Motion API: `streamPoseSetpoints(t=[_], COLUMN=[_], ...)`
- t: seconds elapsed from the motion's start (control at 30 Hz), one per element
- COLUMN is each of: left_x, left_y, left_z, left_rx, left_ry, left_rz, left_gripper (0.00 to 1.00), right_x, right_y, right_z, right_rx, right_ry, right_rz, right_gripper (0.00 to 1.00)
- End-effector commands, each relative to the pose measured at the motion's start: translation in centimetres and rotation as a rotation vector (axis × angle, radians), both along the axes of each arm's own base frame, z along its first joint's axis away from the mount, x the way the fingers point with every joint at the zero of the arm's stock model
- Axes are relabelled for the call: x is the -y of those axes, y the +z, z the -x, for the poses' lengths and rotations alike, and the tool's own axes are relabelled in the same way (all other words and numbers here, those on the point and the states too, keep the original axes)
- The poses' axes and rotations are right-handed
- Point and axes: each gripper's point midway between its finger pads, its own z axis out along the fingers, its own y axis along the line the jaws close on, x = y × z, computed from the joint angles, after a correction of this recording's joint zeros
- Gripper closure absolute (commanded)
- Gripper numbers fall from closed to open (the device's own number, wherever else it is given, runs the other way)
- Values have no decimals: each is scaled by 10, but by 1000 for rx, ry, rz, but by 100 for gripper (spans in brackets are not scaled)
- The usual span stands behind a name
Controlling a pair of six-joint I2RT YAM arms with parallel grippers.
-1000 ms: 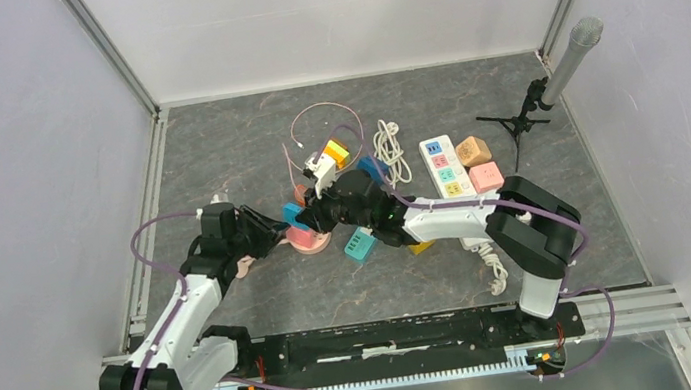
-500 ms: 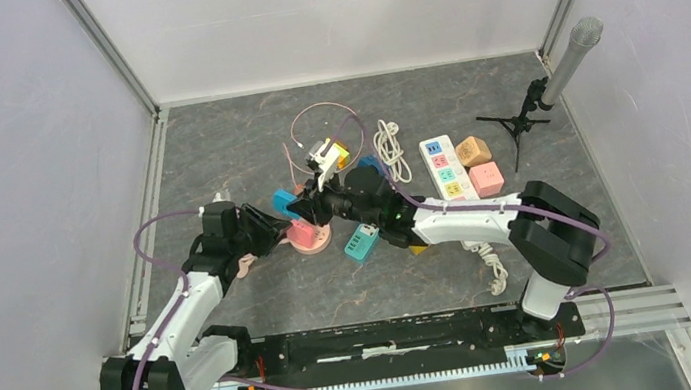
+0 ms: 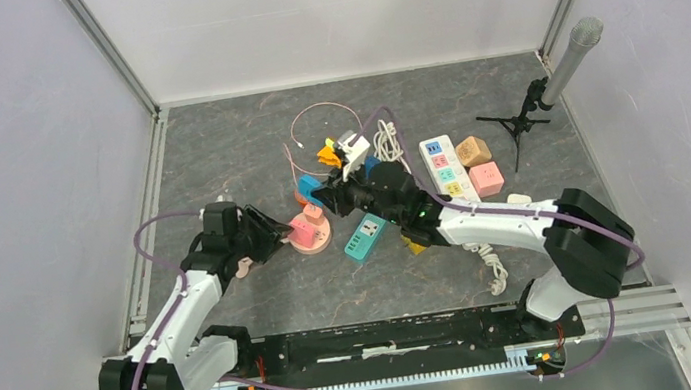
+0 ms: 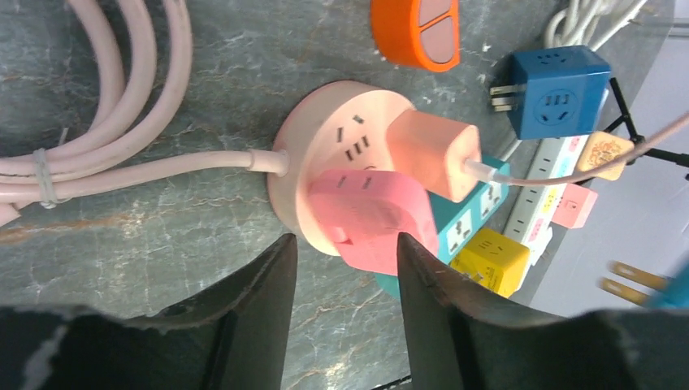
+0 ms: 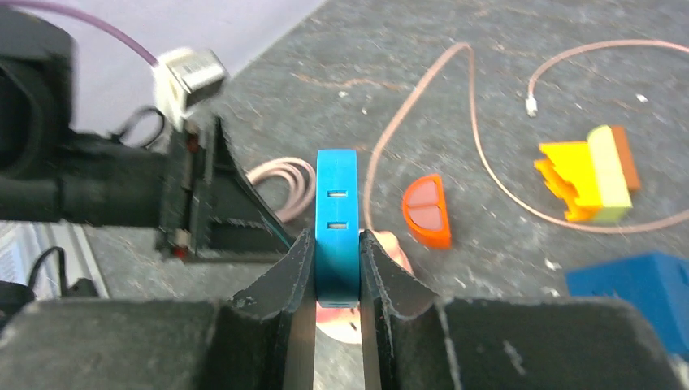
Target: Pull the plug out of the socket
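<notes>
Landmark: a round pink socket (image 4: 321, 134) lies flat on the grey table (image 3: 245, 148), and its pink cord (image 4: 146, 166) leaves the side that faces the left arm.
Blue plug (image 5: 336, 203): it is off the socket and held in the air above it. In the left wrist view its metal pins (image 4: 634, 278) hang free and touch nothing.
Right gripper (image 5: 336, 244): it is clamped on the blue plug, with one finger (image 5: 296, 268) pressed to each flat face. The plug stands on edge between them.
Left gripper (image 4: 345, 244): it is partly open, its jaws a moderate gap apart, and it sits low at the socket's near rim. It carries nothing. Whether a finger (image 4: 264, 292) touches the rim cannot be told.
In the socket: a bright pink plug (image 4: 370, 215) and a peach charger (image 4: 431, 150) sit side by side on its top face. The charger's thin cable (image 4: 569, 166) runs away from the socket.
Around the socket: an orange half-round plug (image 4: 414, 28) lies just beyond it, with a blue cube adapter (image 4: 556, 89) nearby. A teal power strip (image 4: 459, 231) and a yellow adapter (image 4: 491, 260) lie on the right arm's side.
</notes>
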Motion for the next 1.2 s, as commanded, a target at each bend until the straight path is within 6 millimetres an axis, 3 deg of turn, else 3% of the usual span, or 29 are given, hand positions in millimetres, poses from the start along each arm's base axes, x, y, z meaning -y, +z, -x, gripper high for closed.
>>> streamPoseSetpoints(t=[0.0,0.23,0.47,0.73,0.83,0.9,0.93,1.07,1.17], left_x=[11,5,-2,-4,-6,-7,-7,-8,-11], left_y=[42,60,63,64,62,62,61,60,60], left_z=[-18,-24,-27,-26,-25,-25,-25,-24,-25], left_rx=[112,138,152,155,152,150,149,146,146], left_ry=[-91,-116,-117,-129,-128,-126,-125,-122,-117], left_rz=[-2,-68,-120,-145,-155,-160,-161,-167,-182], left_gripper=[41,34,29,25,23,22,21,19,15], right_x=[32,65,87,108,113,120,123,127,125], right_y=[-10,-64,-109,-150,-160,-164,-164,-145,-133], right_z=[4,59,109,121,120,116,112,93,85], right_rx=[-43,-116,-263,-390,-430,-443,-441,-367,-322], right_ry=[-14,189,343,301,278,233,206,109,85], right_rz=[49,218,305,395,435,472,483,461,444], right_gripper=[100,100,100,92,83,70,59,33,25])
